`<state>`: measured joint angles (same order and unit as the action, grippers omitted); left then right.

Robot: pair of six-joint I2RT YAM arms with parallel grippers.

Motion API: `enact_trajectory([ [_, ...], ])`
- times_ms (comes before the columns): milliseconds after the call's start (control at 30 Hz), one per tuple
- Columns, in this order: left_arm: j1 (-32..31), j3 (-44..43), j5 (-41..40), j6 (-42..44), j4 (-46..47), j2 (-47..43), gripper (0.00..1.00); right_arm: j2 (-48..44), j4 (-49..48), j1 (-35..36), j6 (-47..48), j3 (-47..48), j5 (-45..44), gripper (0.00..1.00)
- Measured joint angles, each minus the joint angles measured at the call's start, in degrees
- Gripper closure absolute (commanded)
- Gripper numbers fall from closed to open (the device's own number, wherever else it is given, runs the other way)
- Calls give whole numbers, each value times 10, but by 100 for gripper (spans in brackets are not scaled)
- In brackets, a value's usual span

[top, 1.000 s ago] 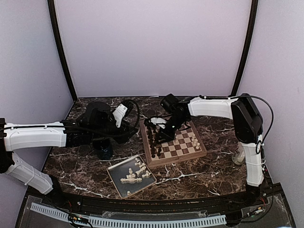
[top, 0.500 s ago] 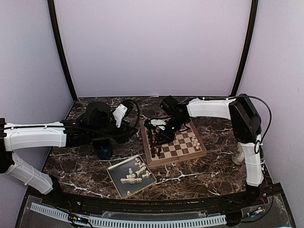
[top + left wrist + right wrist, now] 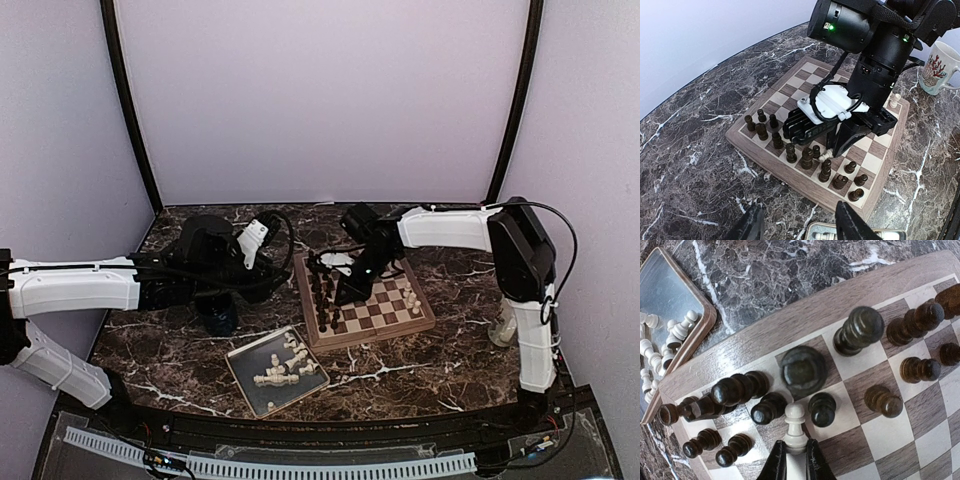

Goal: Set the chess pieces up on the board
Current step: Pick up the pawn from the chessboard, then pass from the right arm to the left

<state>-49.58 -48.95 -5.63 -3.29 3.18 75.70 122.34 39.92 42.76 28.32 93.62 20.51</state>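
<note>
The board (image 3: 386, 309) lies mid-table with dark pieces (image 3: 804, 371) crowded along its left side. A few cream-white chess pieces (image 3: 410, 297) stand on its right side. My right gripper (image 3: 795, 452) is low over the dark ranks, shut on the base of a white pawn (image 3: 795, 426). The pawn points out from the fingertips among the dark pieces. In the left wrist view that pawn (image 3: 825, 157) shows just under the right gripper (image 3: 840, 145). My left gripper (image 3: 799, 215) hangs open over the marble beside the board's near-left edge, with nothing between its fingers.
A grey metal tray (image 3: 238, 372) with several loose white pieces sits in front of the board, and its corner shows in the right wrist view (image 3: 670, 295). A white mug (image 3: 940, 67) stands right of the board. A dark object (image 3: 220, 318) sits under the left arm.
My right gripper's fingers have closed on the white pawn, and the right wrist has shifted slightly over the board's left side. The left arm has not moved.
</note>
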Motion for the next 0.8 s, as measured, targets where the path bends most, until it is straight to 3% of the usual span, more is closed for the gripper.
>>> enact_trajectory([
  [433, 3, -3, 26, -23, 17, 23, 45, -70, 2, -33, 3, -80, -10, 92],
  [800, 45, -37, 167, -228, 146, 160, 48, -174, -26, -75, -6, -128, 37, 92],
])
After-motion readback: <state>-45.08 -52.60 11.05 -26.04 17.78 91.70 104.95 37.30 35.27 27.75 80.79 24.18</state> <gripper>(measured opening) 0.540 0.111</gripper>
